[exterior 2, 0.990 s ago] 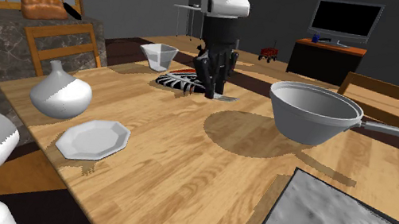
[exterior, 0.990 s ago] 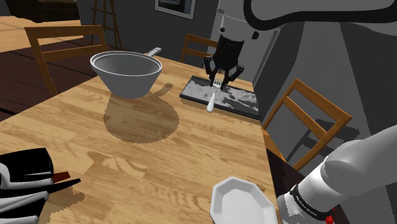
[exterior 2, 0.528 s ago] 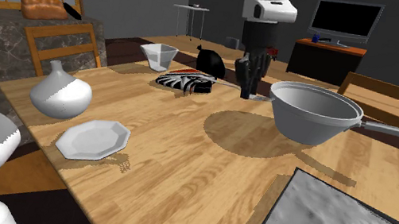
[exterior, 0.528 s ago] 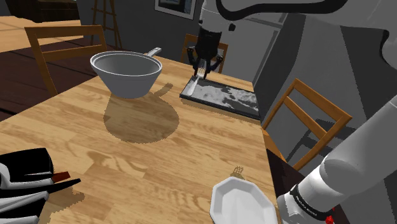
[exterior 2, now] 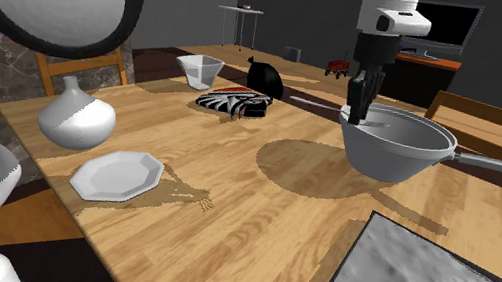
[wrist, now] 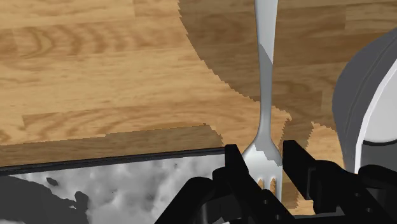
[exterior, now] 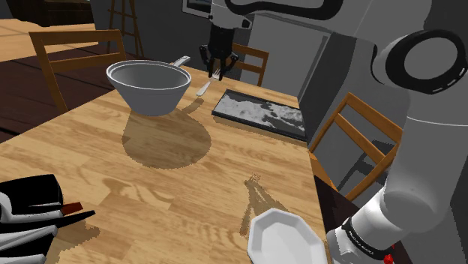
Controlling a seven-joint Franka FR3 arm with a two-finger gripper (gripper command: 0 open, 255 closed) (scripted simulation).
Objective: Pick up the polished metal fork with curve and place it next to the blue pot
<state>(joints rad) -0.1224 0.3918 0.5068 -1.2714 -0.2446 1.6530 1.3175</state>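
Warm, even light falls from above on the light wooden table [exterior: 112,187], while the walls behind are dim and grey. The grey round pot with a long handle [exterior: 150,86] throws a wide dark shadow [exterior: 166,139] on the wood, its edge jagged in steps. The pale curved fork [wrist: 266,76] looks flat and matte, greyer toward its handle

Black two-finger gripper [wrist: 262,154] clasps silvery metal fork [wrist: 266,76] at tines; handle points away over light wooden table [wrist: 95,76]. Round grey pot [wrist: 369,95] beside one finger, mottled grey black-rimmed tray [wrist: 114,184] beside other.
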